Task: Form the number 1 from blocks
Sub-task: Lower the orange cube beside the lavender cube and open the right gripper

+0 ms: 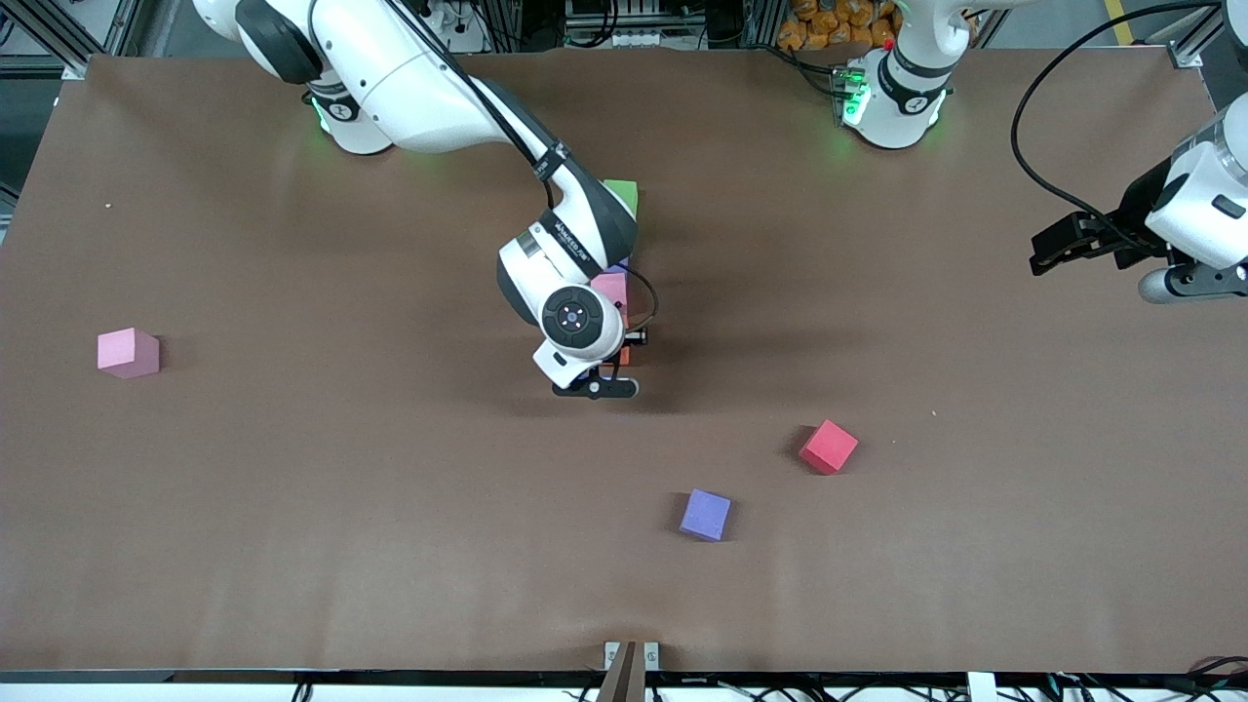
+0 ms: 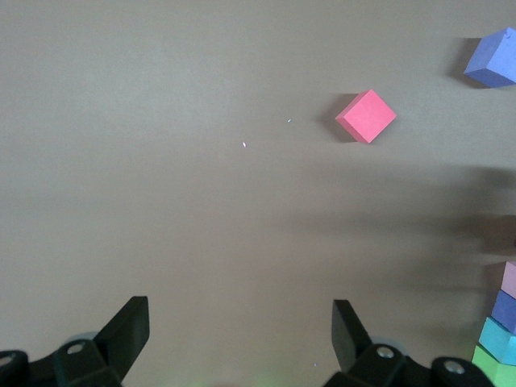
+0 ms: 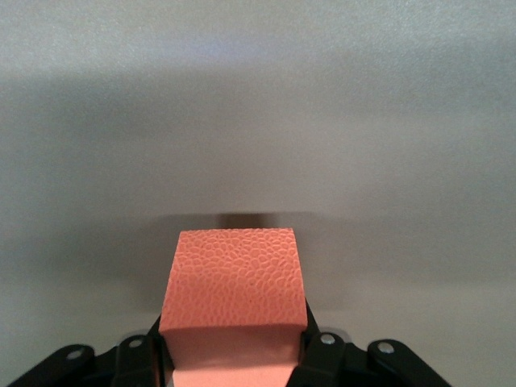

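Right gripper (image 3: 234,355) clamps the orange block (image 3: 232,286) mid-table; left gripper (image 2: 240,330) waits spread wide, no writing legible

Row of blocks (image 1: 612,288): mid-desk, lined up from the arm bases toward the front camera, each block touching the next.
My right fingers (image 1: 597,388): clamped on the end block (image 3: 234,282), at the row's camera-side end.
My left fingers (image 2: 129,326): spread apart, waiting over the desk's (image 1: 292,536) left-arm end.
Lone block (image 1: 127,352): toward the right arm's end, well apart from the row.
First stray cube (image 1: 829,447): nearer the camera than the row, toward the left arm's end.
Second stray cube (image 1: 705,514): near the first, nearer the camera still.
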`<state>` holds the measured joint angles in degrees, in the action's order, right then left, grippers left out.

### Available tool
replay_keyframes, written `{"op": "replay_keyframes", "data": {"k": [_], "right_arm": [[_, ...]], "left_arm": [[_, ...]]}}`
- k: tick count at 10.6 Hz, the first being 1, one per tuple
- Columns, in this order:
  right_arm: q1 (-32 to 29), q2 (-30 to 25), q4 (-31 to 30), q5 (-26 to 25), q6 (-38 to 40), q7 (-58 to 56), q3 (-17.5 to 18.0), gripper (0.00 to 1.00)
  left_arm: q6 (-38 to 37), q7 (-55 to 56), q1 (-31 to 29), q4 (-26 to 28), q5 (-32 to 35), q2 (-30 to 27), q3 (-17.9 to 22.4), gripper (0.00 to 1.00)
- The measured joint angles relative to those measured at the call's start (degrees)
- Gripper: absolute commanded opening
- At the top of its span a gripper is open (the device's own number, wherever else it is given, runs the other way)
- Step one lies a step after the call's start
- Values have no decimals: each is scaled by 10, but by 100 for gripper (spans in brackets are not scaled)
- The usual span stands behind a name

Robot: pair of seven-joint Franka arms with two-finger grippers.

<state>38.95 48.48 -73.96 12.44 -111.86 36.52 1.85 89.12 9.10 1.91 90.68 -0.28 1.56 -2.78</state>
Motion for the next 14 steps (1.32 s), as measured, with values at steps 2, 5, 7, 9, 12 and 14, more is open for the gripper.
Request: {"op": "replay_keyframes", "data": {"k": [2,5,7,9,12,14], "right_arm": [[0,1,0,-2,5,0,0,0],[2,1,0,-4,9,0,0,0],[6,3,0,-4,14,0,0,0],[9,4,0,-5,16,0,0,0],[11,5,0,-11,20,0,0,0],[11,5,0,-13,21,0,0,0]], "left_arm": [[0,0,0,0,0,0,0,100],[0,0,0,0,0,5,0,100],[2,0,0,0,0,5,0,100],[3,0,0,0,0,5,0,100],[3,0,0,0,0,6,0,100],[3,0,0,0,0,6,0,100]]}}
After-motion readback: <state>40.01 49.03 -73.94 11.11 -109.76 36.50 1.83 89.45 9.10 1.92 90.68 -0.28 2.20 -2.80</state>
